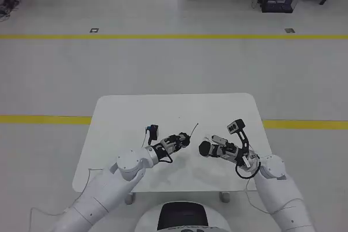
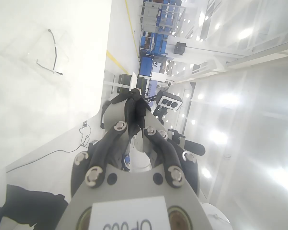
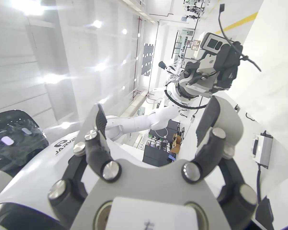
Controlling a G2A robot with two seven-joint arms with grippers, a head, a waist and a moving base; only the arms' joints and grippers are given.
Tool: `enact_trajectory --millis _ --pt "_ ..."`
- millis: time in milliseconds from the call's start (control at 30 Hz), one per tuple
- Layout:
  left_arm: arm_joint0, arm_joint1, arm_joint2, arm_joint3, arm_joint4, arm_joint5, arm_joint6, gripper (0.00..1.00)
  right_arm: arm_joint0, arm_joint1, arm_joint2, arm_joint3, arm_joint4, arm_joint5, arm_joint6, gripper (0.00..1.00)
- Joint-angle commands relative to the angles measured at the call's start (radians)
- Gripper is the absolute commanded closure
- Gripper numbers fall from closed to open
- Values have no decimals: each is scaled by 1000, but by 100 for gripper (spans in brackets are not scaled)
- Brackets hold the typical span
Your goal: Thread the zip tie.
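Observation:
A thin black zip tie (image 1: 193, 129) is pinched in my left gripper (image 1: 184, 140), which is shut on it above the middle of the white table (image 1: 133, 116). The tie's tail sticks out past the fingers towards the far side. In the left wrist view the fingertips (image 2: 124, 107) close on the black strap (image 2: 135, 113). My right gripper (image 1: 204, 147) is open a short way to the right, facing the left one, with nothing between its fingers. In the right wrist view the open gripper (image 3: 155, 118) looks at the left gripper (image 3: 226, 72) and the curved zip tie (image 3: 226, 35).
A few thin dark and pale strips (image 2: 54, 56) lie on the table, seen in the left wrist view. The table's rounded front edge is close below both arms. Yellow floor lines (image 1: 35, 119) run past the table.

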Motion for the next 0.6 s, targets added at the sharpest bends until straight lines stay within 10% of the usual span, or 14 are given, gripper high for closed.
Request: enact_trajectory --millis 0,567 --pt "0 0 0 0 0 0 0 100 -1 0 -4 -2 0 8 -8 0" --pt "0 0 0 0 0 0 0 100 49 8 -28 130 109 122 75 0"
